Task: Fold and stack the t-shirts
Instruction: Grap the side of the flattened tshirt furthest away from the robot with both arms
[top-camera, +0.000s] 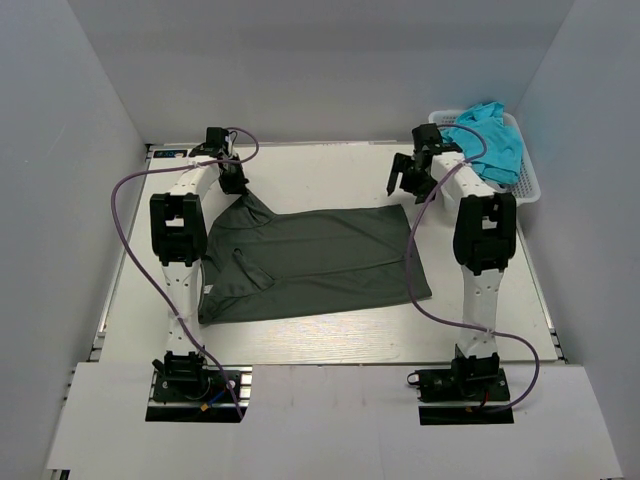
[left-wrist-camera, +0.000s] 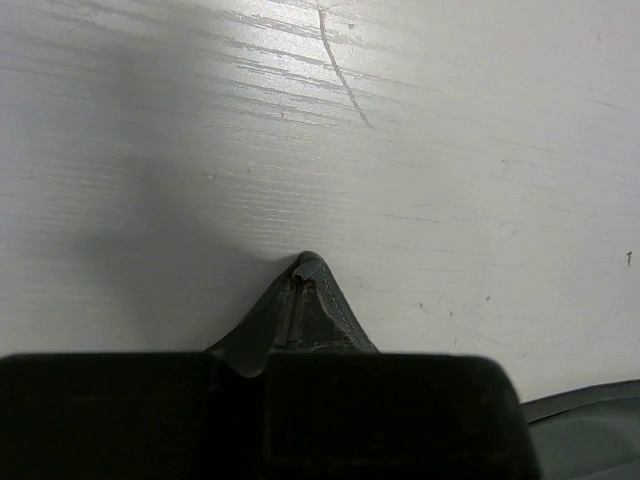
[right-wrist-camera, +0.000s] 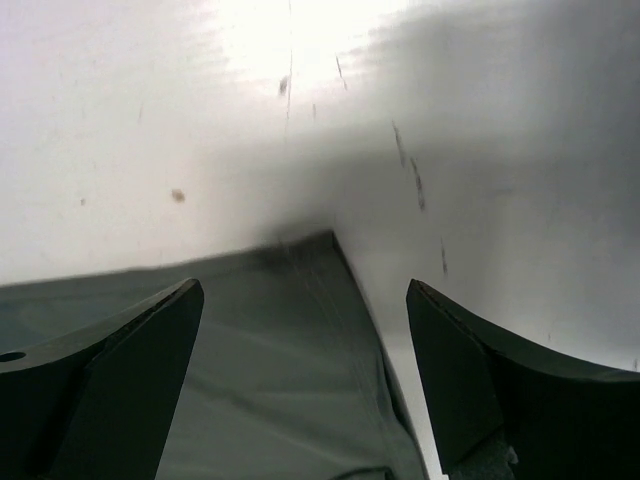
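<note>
Grey t-shirt (top-camera: 320, 260) lies spread flat mid-bench (top-camera: 330, 170), long axis 9 to 3 o'clock. A small fold sits on it toward 9.
Edges: the far edge runs straight to the 1 o'clock corner. The right edge slants out toward 5. The near edge is slightly skewed, and the 9 o'clock side is tucked under the left arm's links.
Room: there are bare bench strips at 12 o'clock up to the back wall and at 6 o'clock before the arm bases. White lattice basket (top-camera: 528, 190) is at 2 o'clock against the right wall, holding the turquoise t-shirt (top-camera: 492, 140), bunched up.
Left gripper (top-camera: 236, 185): the arm reaches forward, wrist pitched down at the shirt's 11 o'clock corner. The fingers are pressed together, pinching that corner. In the left wrist view the cloth shows only at the lower right.
Right gripper (top-camera: 403, 186): the arm is extended, with the gripper over the 1 o'clock corner. The fingers are spread wide, with the corner lying flat between them in the right wrist view (right-wrist-camera: 305, 290); nothing is held. The right arm's cable drapes across the shirt's right edge.
</note>
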